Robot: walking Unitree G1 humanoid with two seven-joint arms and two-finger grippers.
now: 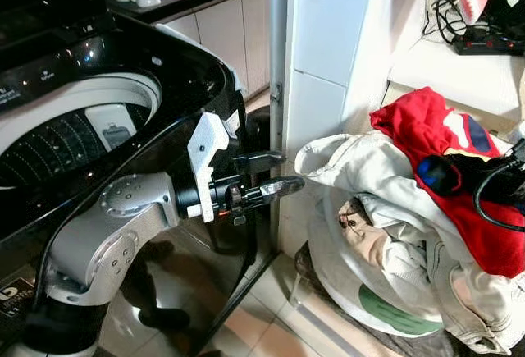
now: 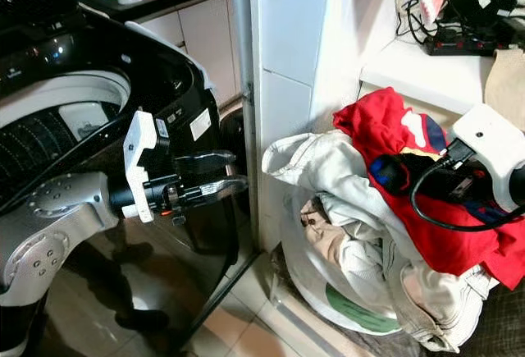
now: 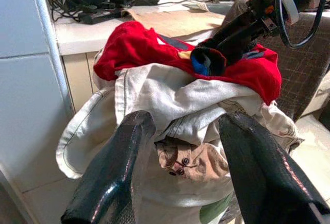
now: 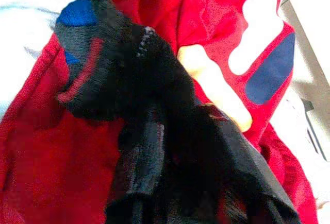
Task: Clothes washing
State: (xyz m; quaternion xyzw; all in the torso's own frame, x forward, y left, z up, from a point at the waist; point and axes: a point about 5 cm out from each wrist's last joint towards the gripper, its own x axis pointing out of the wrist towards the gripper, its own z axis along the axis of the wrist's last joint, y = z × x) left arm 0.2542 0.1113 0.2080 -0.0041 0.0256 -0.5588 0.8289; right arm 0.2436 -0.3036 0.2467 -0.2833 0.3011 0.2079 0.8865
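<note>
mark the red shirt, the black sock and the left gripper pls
red shirt (image 1: 420, 123): left eye view, upper fold.
black sock (image 4: 111, 77): right wrist view, knit middle.
left gripper (image 1: 279, 172): left eye view, between its fingertips.

- Red garment (image 4: 154, 38): large white and navy block shapes printed on the cloth, possibly parts of letters; no whole word legible.
- Washing machine (image 1: 98, 86): row of small pale marks along the black control panel at the left edge, too blurred to read.
- White stickers (image 2: 199, 124) on the machine's black front corner: printed matter present, illegible.
- Label on the machine's front at the lower left: white character resembling a "5" on black, cut off by the edge.
</note>
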